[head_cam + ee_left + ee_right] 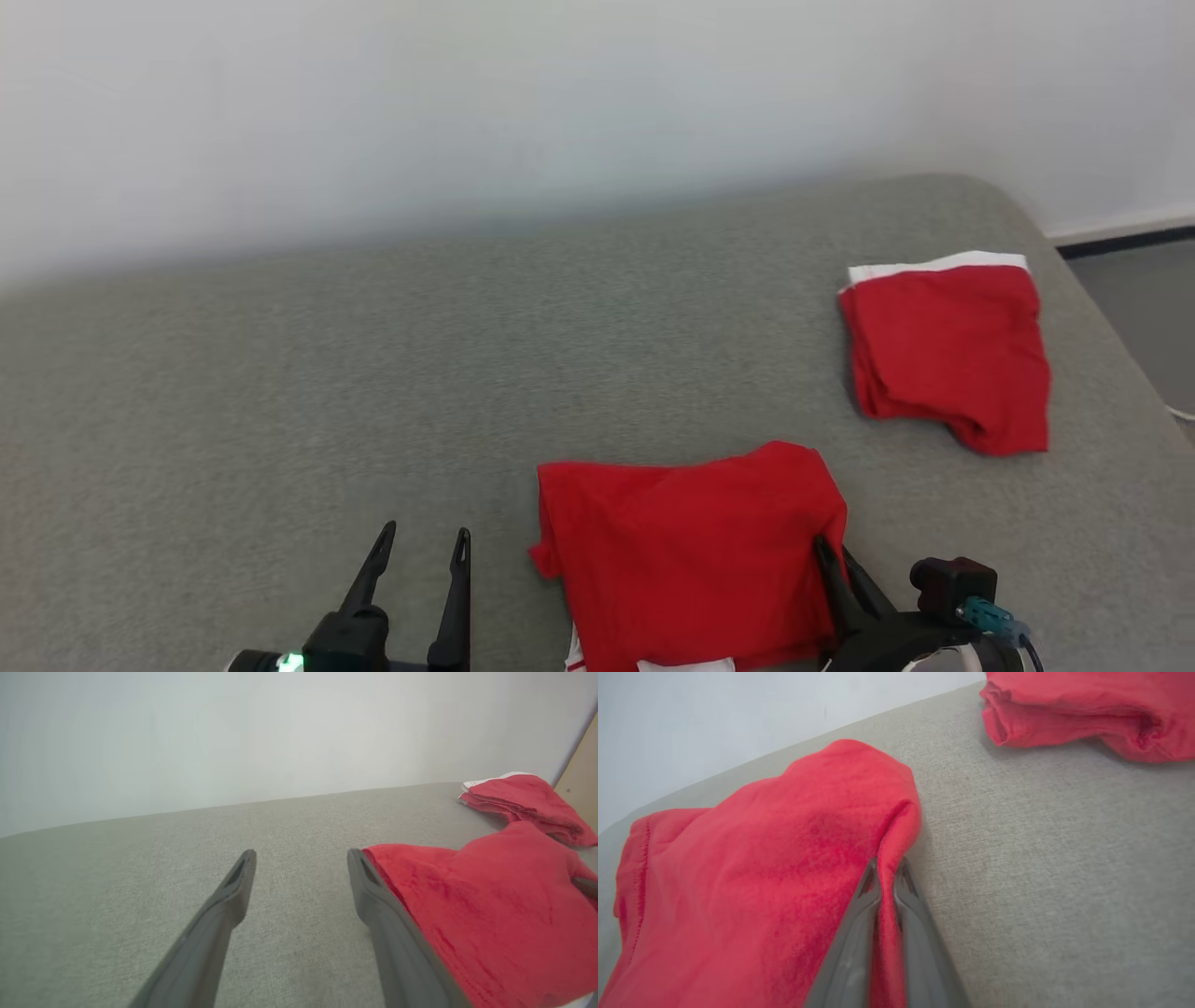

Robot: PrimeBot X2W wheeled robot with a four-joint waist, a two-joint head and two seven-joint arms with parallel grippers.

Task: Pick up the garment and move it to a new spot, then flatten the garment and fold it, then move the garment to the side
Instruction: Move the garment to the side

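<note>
A red garment (686, 551) lies folded on the grey surface near its front edge, with a white trim at its near side. My right gripper (836, 553) is shut on the garment's right edge, and in the right wrist view a ridge of red cloth (887, 858) is pinched between the two fingers of the right gripper (886, 870). My left gripper (425, 541) stands open just left of the garment, empty. In the left wrist view the left gripper (301, 856) has its right finger beside the garment's left edge (467, 896).
A second red garment (948, 350) with a white band lies folded at the far right of the grey surface (373, 373). The surface's rounded right edge (1111, 317) drops to the floor. A pale wall stands behind.
</note>
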